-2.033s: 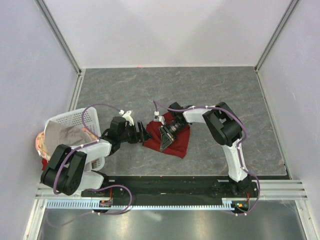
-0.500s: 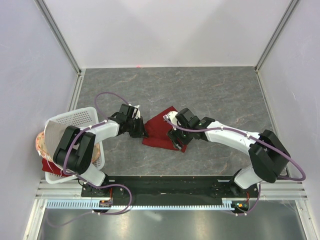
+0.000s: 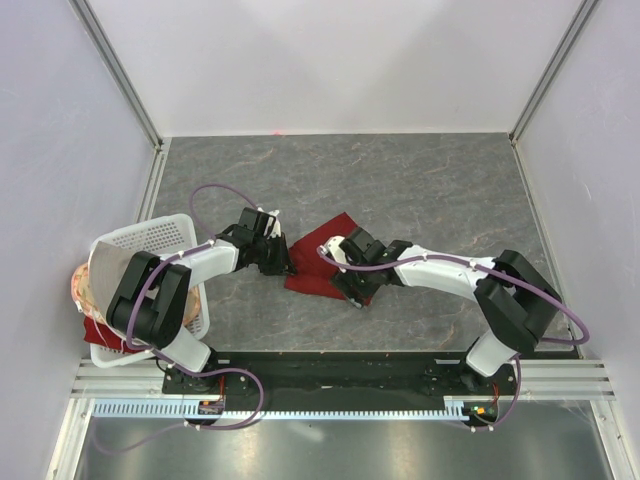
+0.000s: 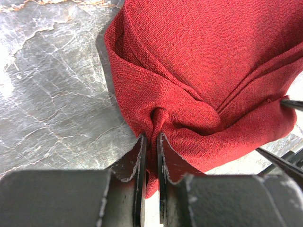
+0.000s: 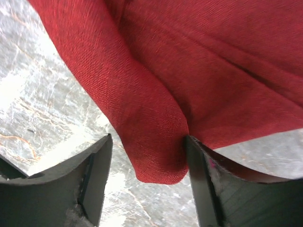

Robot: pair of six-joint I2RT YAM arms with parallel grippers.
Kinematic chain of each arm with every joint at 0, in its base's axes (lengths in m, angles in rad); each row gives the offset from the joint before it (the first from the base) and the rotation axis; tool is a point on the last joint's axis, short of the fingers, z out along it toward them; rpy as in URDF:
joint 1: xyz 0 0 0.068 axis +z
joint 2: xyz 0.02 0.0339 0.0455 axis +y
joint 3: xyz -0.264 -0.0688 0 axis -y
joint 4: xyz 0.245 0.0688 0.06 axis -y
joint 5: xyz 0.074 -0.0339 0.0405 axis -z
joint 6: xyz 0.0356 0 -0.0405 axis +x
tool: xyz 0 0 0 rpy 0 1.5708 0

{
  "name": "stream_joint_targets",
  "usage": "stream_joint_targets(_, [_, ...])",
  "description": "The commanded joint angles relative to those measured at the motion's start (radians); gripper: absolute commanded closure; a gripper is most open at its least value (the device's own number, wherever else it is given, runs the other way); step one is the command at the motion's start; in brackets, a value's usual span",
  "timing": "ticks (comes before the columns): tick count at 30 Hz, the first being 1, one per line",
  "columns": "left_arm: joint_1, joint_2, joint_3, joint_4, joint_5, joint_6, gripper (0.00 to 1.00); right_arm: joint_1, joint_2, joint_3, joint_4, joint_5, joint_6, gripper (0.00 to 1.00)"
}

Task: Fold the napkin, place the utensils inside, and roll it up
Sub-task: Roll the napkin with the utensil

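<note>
The maroon napkin (image 3: 312, 252) is lying bunched up and partly folded on the grey marbled table (image 3: 420, 180), around the middle of the overhead frame, a touch left of centre. The left hand (image 4: 151, 138) has its fingers pressed nearly together, pinching a puckered bit of the napkin's edge. You can see the cloth gathering into creases right where it bites. The right hand (image 5: 147, 142) is at the napkin's lower right side in the overhead shot, fingers spread wide, with a rounded fold of cloth sitting between them. One finger touches the fold, and the other is just beside it; I can't tell if that one makes contact. At the left edge of the overhead frame there's a white plastic basket (image 3: 160, 228) with a grey-beige cloth (image 3: 108, 268) in it, well apart from the napkin.
</note>
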Motion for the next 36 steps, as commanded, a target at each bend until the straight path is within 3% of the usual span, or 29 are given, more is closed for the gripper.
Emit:
stream_joint_targets(1, [0.005, 0.014, 0.012, -0.049, -0.022, 0.059, 0.98, 0.019, 0.021, 0.029, -0.069, 0.006, -0.007, 0.33])
stream_joint_targets(6, [0.004, 0.011, 0.012, -0.056, -0.03, 0.061, 0.98, 0.021, 0.032, 0.065, -0.149, -0.011, 0.013, 0.53])
stream_joint_targets(9, [0.005, 0.013, 0.012, -0.057, -0.031, 0.062, 0.98, 0.019, 0.049, 0.097, -0.178, -0.065, 0.016, 0.61])
stream_joint_targets(14, [0.004, 0.028, 0.018, -0.065, -0.034, 0.07, 0.98, -0.036, 0.133, 0.121, -0.187, -0.2, 0.016, 0.65])
stream_joint_targets(18, [0.005, 0.048, 0.024, -0.074, -0.039, 0.074, 0.98, -0.082, 0.168, 0.111, -0.177, -0.22, 0.022, 0.68])
stream_joint_targets(20, [0.004, 0.06, 0.035, -0.083, -0.037, 0.076, 0.98, -0.088, 0.15, 0.115, -0.18, -0.214, 0.022, 0.67])
stream_joint_targets(24, [0.004, 0.076, 0.043, -0.089, -0.022, 0.079, 0.98, -0.073, 0.052, 0.153, -0.175, -0.186, 0.023, 0.39])
stream_joint_targets(27, [0.005, 0.076, 0.044, -0.094, -0.021, 0.078, 0.98, 0.002, -0.034, 0.18, -0.157, -0.032, 0.01, 0.31])
stream_joint_targets(32, [0.005, 0.077, 0.055, -0.103, -0.013, 0.079, 0.98, 0.162, -0.111, 0.131, 0.046, 0.237, -0.013, 0.27])
stream_joint_targets(36, [0.005, 0.083, 0.058, -0.108, -0.008, 0.079, 0.98, 0.258, -0.085, 0.057, 0.214, 0.355, -0.091, 0.26])
